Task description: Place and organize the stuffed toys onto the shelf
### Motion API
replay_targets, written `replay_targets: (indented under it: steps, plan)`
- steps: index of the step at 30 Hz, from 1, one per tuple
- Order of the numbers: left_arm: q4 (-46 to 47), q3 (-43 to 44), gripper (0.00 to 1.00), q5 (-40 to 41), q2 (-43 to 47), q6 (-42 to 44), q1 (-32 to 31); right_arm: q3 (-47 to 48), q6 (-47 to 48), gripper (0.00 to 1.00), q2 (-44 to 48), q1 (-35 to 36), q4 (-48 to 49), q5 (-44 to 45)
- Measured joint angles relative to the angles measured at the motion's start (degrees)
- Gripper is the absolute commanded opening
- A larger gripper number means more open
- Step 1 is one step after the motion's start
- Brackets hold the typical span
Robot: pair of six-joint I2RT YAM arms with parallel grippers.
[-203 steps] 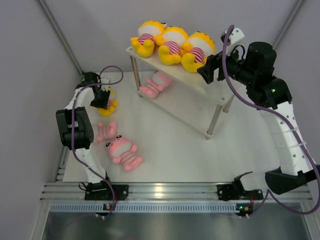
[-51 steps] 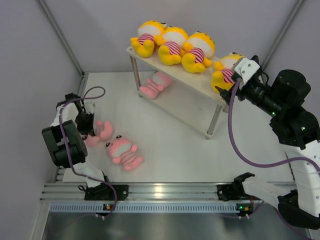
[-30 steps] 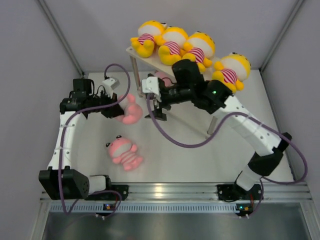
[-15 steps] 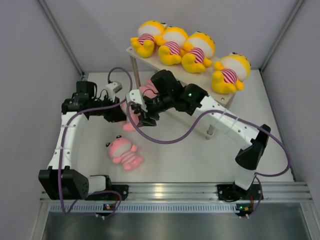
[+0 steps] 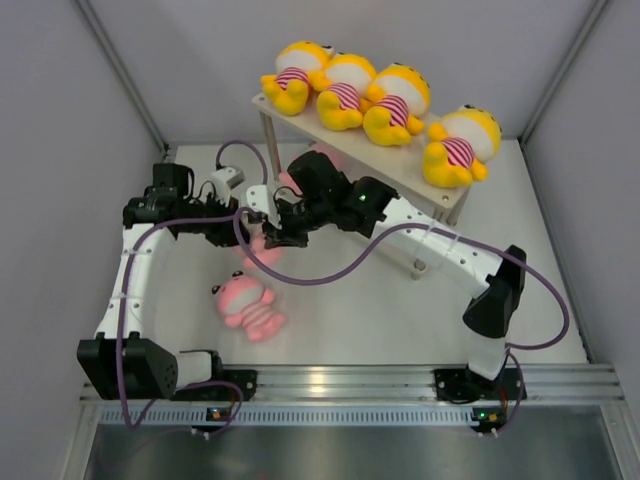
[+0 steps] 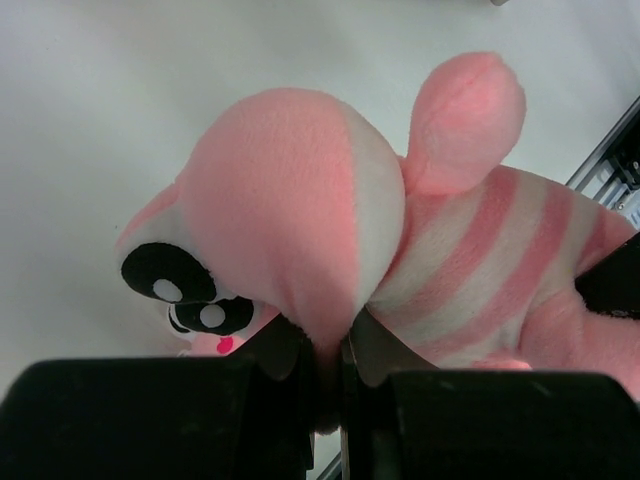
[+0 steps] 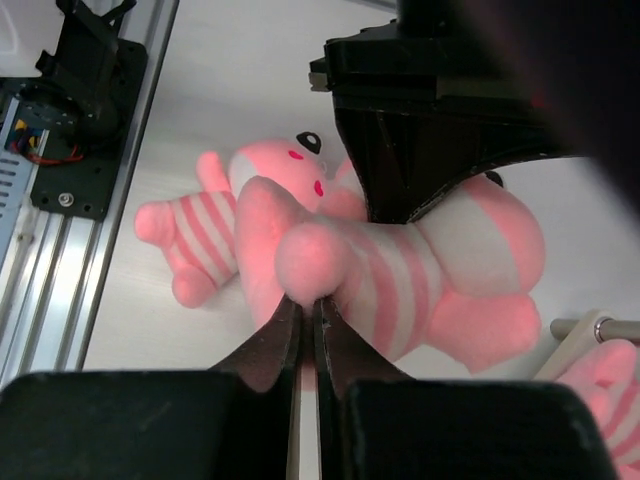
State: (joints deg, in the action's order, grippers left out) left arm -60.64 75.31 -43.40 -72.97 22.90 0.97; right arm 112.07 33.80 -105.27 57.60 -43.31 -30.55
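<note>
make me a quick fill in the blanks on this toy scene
The shelf has ___ yellow toys on its top board.
The held toy, pinched by the left gripper and the right gripper, is ___ in colour.
A second pink toy lies loose on the ___.
Missing words: four; pink; table.

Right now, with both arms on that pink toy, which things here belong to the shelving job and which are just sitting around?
Job: shelf; four yellow toys on its top board; lower pink toy beneath it; held pink toy; left gripper; right gripper; loose pink toy on the table.
Not the job: purple cables; aluminium rail at the near edge.
</note>
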Motion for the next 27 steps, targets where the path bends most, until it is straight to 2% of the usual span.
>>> replay_targets:
  steps: [1, 2, 3, 7, 11, 18, 27]
  plan:
    - [0.0, 0.0, 0.16, 0.1, 0.0, 0.0, 0.0, 0.0, -0.7, 0.00, 0.0, 0.1, 0.5, 0.8]
    - [0.0, 0.0, 0.33, 0.4, 0.0, 0.0, 0.0, 0.0, -1.2, 0.00, 0.0, 0.1, 0.7, 1.5]
    - [0.1, 0.0, 0.59, 1.0, 0.0, 0.2, 0.0, 0.0, -2.1, 0.00, 0.0, 0.2, 0.9, 2.6]
    - [0.2, 0.0, 0.73, 7.8, -0.5, -0.4, 0.1, -4.9, -6.2, 0.00, 1.2, 0.4, 5.2, 7.8]
    - [0.2, 0.2, 0.73, 15.9, -4.3, -2.3, 0.3, -15.9, -10.9, 0.00, 5.0, 0.4, 11.1, 13.4]
    - [0.6, 0.4, 0.73, 21.1, -7.9, -4.4, 4.7, -32.6, -19.4, 0.00, 15.8, 0.4, 17.6, 28.8]
    - [0.7, 0.5, 0.72, 24.0, -8.0, -4.8, 5.2, -35.9, -20.9, 0.00, 24.5, 0.4, 30.9, 44.3]
